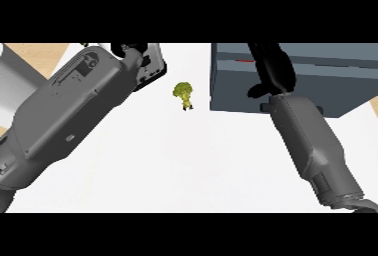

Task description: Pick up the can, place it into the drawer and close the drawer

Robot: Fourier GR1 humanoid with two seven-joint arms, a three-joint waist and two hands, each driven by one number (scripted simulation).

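Note:
The blue-grey drawer unit (pixel 325 75) stands at the upper right of the white counter. My right hand (pixel 272 67) reaches over its left part, with the forearm rising from the lower right. A small red sliver (pixel 244 61), probably the can, shows just left of that hand over the drawer; the rest of it is hidden. My left hand (pixel 145 61) is raised close to the view at the top left, fingers relaxed and holding nothing, and its big forearm crosses the left side.
A small green broccoli floret (pixel 184 94) lies on the white counter (pixel 199 160) between the two arms, just left of the drawer unit. A grey object (pixel 16 75) shows at the far left edge.

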